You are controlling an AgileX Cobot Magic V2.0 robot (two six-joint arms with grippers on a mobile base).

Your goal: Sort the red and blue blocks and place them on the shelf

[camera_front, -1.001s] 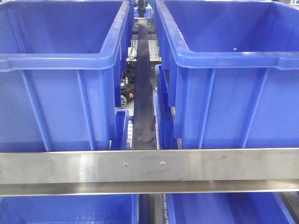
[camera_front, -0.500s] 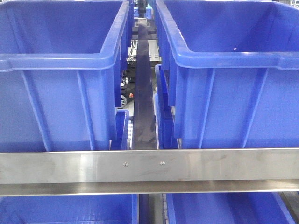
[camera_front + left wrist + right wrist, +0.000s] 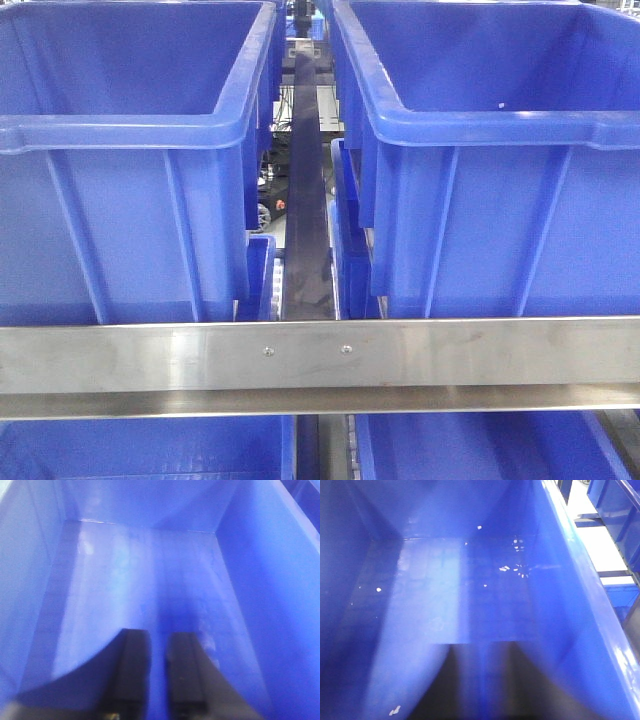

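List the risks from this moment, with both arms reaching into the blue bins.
1. The left gripper sits deep in a blue bin, its fingers nearly together with nothing seen between them; neither block shows in any view, so a wrong placement may go unnoticed.
2. The right gripper hangs near the bin's right wall; a sideways pull-out might scrape it.
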